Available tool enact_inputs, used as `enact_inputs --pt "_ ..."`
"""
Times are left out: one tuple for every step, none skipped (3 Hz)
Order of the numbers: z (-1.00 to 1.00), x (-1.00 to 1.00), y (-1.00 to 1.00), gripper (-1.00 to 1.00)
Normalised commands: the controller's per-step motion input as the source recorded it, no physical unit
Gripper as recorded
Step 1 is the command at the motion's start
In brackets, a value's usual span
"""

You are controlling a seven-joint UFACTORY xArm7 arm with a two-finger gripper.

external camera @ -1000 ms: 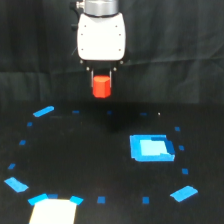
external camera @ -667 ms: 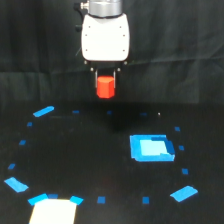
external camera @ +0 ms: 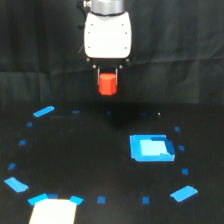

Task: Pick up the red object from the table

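The red object (external camera: 107, 84) is a short red-orange block held between the dark fingers below the white gripper head. My gripper (external camera: 107, 80) is shut on it and hangs well above the black table (external camera: 90, 160), in front of the black curtain. The block's lower part sticks out below the fingertips. Its top is visible just below the gripper.
A bright blue square patch (external camera: 151, 148) lies on the table toward the exterior view's right. Small blue tape marks form a ring around the table, such as one at the back left (external camera: 43, 111). A pale white sheet (external camera: 52, 212) lies at the front left edge.
The gripper with the red object has shifted slightly to the exterior view's right and a little higher. The grip has stayed shut.
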Motion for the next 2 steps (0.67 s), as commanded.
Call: enact_inputs --pt "0.50 0.19 0.16 -0.70" --pt "0.17 0.06 0.30 -0.88"
